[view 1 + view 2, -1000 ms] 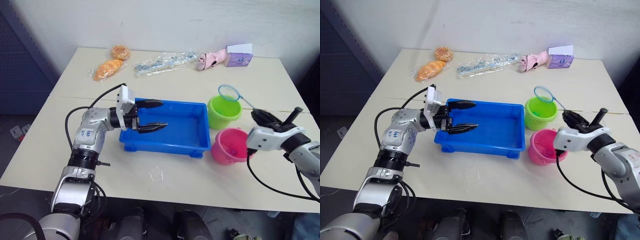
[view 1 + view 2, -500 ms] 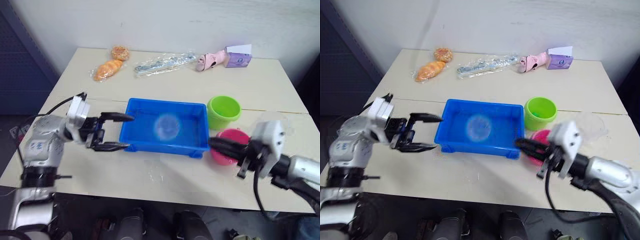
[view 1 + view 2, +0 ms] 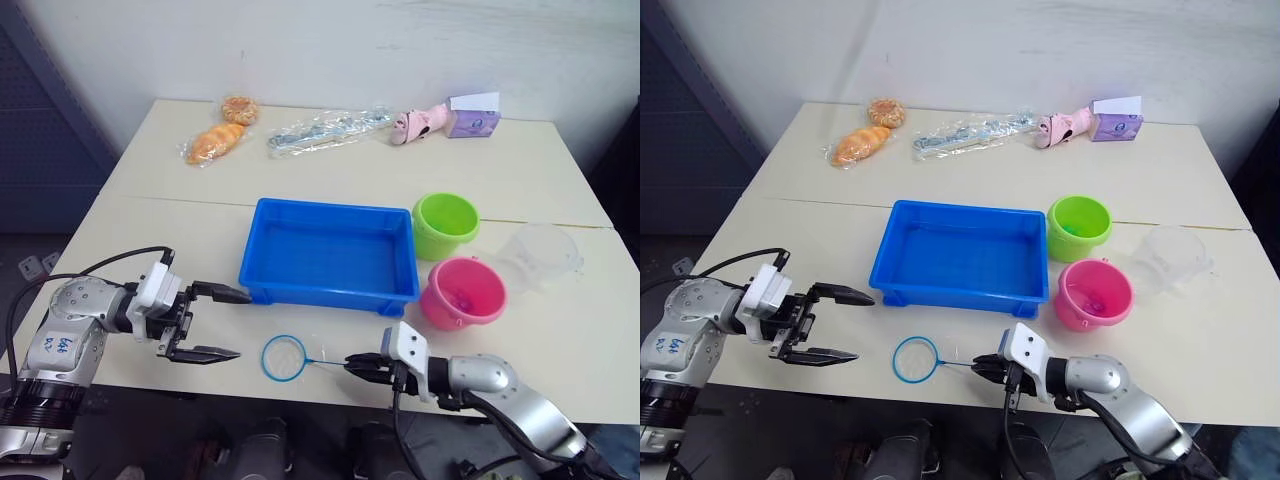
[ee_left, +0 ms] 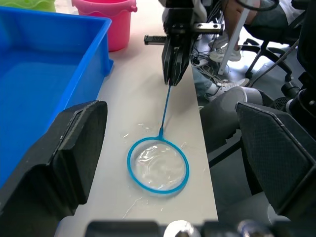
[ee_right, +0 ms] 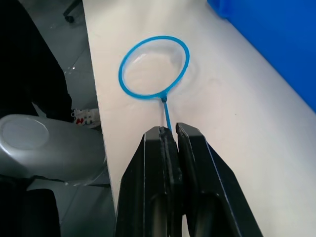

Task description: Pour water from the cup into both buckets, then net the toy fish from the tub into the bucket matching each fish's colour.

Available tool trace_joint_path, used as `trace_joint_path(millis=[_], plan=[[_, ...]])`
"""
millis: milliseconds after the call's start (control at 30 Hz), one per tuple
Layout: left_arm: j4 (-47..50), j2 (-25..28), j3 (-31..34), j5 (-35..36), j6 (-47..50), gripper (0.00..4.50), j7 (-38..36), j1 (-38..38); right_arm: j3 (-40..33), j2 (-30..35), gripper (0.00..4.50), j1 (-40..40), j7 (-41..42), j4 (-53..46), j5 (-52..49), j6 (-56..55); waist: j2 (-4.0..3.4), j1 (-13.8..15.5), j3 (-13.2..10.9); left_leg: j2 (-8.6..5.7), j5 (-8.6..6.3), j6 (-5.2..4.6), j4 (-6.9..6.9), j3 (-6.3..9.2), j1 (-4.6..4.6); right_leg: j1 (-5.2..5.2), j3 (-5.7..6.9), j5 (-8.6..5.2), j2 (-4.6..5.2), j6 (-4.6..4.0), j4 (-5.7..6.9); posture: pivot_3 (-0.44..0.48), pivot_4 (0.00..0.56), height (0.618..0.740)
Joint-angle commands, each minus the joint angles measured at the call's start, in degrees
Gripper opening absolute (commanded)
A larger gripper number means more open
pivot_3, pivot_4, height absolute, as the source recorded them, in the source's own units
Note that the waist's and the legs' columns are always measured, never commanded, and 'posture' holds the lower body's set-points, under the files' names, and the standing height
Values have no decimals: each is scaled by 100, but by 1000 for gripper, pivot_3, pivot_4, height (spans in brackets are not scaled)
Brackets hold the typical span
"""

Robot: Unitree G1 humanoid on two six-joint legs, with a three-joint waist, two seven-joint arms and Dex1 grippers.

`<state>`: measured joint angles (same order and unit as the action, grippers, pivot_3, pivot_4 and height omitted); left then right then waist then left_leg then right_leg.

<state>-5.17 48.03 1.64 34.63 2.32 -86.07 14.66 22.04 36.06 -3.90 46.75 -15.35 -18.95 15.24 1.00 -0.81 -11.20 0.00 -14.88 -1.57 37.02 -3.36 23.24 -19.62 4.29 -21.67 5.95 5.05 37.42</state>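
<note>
Right wrist view: right gripper clenched on net handle, hoop flat at near table edge; could slip off. Left gripper released.

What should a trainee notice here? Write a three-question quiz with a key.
1. True or false: the net lies inside the tub.
2. The right end effector is shut on: A nothing; B the net's handle; C the tub's rim.
3. Is the left end effector open or shut?
Key: 1 false; 2 B; 3 open.
</note>
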Motion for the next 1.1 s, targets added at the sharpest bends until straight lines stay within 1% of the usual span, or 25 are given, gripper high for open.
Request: trace_joint_path(millis=[33,67,133,167,300,400,467,533,567,600,667,733,767,833,900,967,1033,1100], plan=[[151,96,41,9,-4,4457,-472,-31,-110,-108,0,-118,327,318,47,-220,-1,-14,-1,0,0,0,0,0,0,0,0,0,0,0,1,0,150,740],[156,105,36,-3,-3,4457,-464,-28,-143,-113,0,-130,387,367,60,-263,-1,-22,0,0,0,0,0,1,0,0,0,0,0,0,2,0,150,740],[129,129,53,3,49,4500,-441,7,-282,-99,840,-88,530,305,-152,-152,-1,-33,0,-1,-1,0,0,2,0,1,1,0,0,0,2,0,150,740],[97,136,69,-21,57,4500,-390,22,-354,-79,1101,-59,560,271,-184,-138,-1,-32,-1,-1,-1,0,0,1,0,1,1,0,1,0,2,0,150,740],[-18,184,98,-134,227,4500,-134,84,-692,100,3005,182,643,-126,-247,-115,-1,-38,-1,-1,-2,-1,1,2,0,2,2,0,1,0,1,0,150,740],[-145,157,182,-500,-4,4500,239,-65,-1218,452,4489,659,713,-802,-469,-65,-6,-45,-3,-1,-7,-3,-1,2,0,1,2,0,1,0,0,0,150,740],[-227,203,260,-676,-102,4500,349,-195,-1683,677,4489,1172,734,-1375,-813,62,-8,-41,-5,-1,-9,-4,-3,1,0,2,1,0,2,0,-2,0,150,740],[-347,243,441,-769,-174,4500,502,-357,-2230,939,4489,1940,784,-2042,-981,40,-7,-43,-4,0,-12,-6,-7,2,-2,3,2,0,1,0,-4,0,150,740],[-383,250,505,-797,-205,4500,550,-415,-2416,1013,4489,2198,783,-2260,-1006,23,-8,-37,-4,0,-16,-10,-6,2,1,2,3,0,1,1,-5,0,150,740],[-497,274,598,-916,-382,4500,642,-501,-2801,940,4489,2601,866,-2507,-1222,-164,-6,-40,-3,0,-18,-13,-9,3,2,1,3,0,1,1,-7,0,150,740],[-918,324,839,-1098,-749,4500,816,-520,-3775,683,4489,3326,792,-2888,-1431,-476,-3,-28,-1,4,-20,-15,-14,3,-3,6,5,-1,-1,1,-13,0,150,740],[-1247,356,1042,-1184,-897,4500,1021,-486,-4681,554,4489,3832,922,-3059,-1514,-698,-2,-23,1,4,-23,-18,-15,2,-7,9,4,-1,-1,2,-12,0,150,740],[-1480,387,1136,-1251,-1030,4500,1093,-499,-5382,490,4489,4094,1185,-2892,-1512,-971,4,-22,5,4,-24,-19,-15,0,-8,10,3,-1,-1,2,-13,0,150,740],[-1857,402,1233,-1359,-1264,4500,1135,-509,-6307,438,4489,4485,1628,-2547,-1504,-1339,8,-24,7,4,-27,-22,-16,-4,-11,19,0,1,0,6,-33,0,150,740],[-2158,367,1254,-1462,-1466,4500,1187,-492,-6810,430,4489,4700,1904,-2238,-1538,-1462,11,6,9,4,-29,-19,-31,-6,-12,18,-2,2,0,8,-45,0,150,740],[-2382,309,1254,-1553,-1654,4500,1283,-451,-7085,434,4489,4750,2044,-1993,-1583,-1556,19,28,14,3,-27,-20,-59,-13,-18,15,-5,2,0,8,-58,0,150,740],[-2524,256,1246,-1596,-1791,4500,1344,-412,-7193,437,4489,4756,2146,-1833,-1600,-1606,19,46,14,3,-23,-20,-72,-15,-19,7,-7,2,1,7,-58,0,150,740],[-2550,178,1234,-1627,-1980,4500,1414,-389,-7131,418,4489,4665,2138,-1729,-1545,-1646,19,56,14,4,-20,-15,-81,-16,-20,3,-6,2,1,6,-57,0,150,740]])
